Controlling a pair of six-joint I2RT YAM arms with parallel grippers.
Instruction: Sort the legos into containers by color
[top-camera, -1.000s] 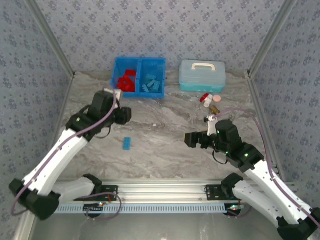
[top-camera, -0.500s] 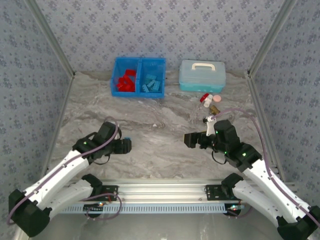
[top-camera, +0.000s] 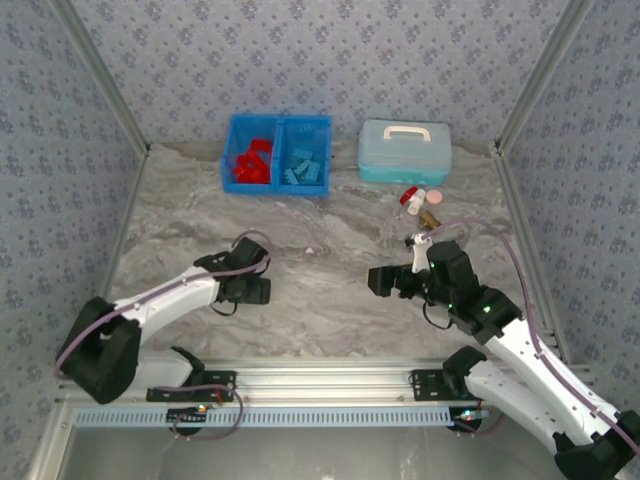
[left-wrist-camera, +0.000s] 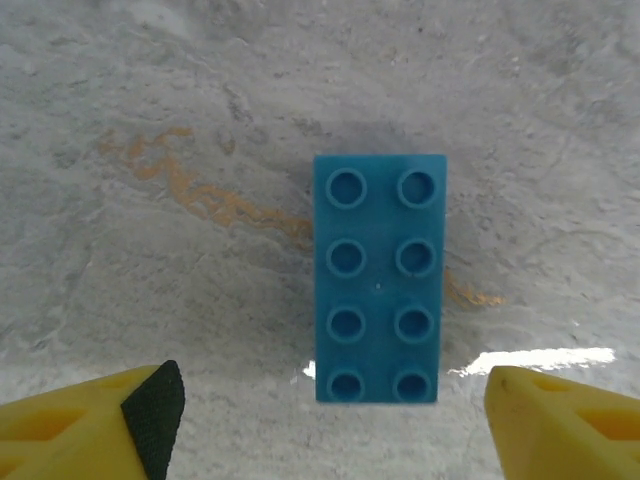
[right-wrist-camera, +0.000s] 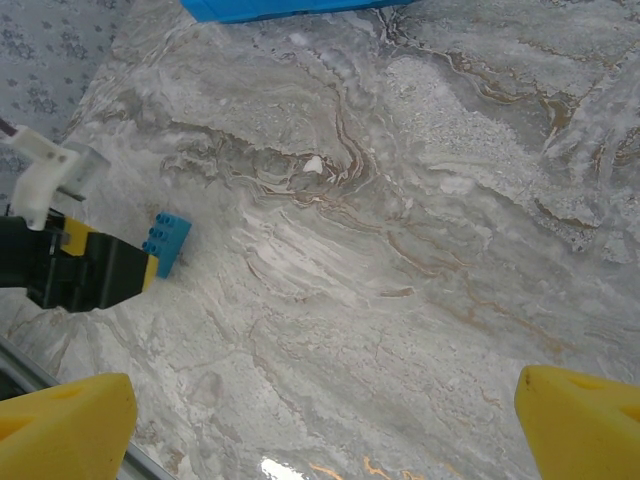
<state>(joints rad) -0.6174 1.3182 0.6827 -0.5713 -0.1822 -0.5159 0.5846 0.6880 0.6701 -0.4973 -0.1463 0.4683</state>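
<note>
The desk (top-camera: 330, 300) is grey-white marbled with faint orange veins and catches a bright glare (left-wrist-camera: 540, 358). Walls (top-camera: 300, 60) papered in a pale blue-grey floral print enclose it on three sides. Slanting aluminium posts (top-camera: 100, 75) stand at the corners, and an aluminium rail (top-camera: 330, 375) runs along the near edge.

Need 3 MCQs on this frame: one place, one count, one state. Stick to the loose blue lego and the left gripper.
1. The blue lego on the table lies:
A) between the fingers of the left gripper
B) left of both fingers
C) right of both fingers

2. Studs on its top:
A) 4
B) 6
C) 8

3. The left gripper is:
A) open
B) shut on the lego
C) shut, empty

1A: in the left wrist view a finger sits on each side of it.
2C: two rows of four.
3A: wide gap, neither finger touches it.
</note>
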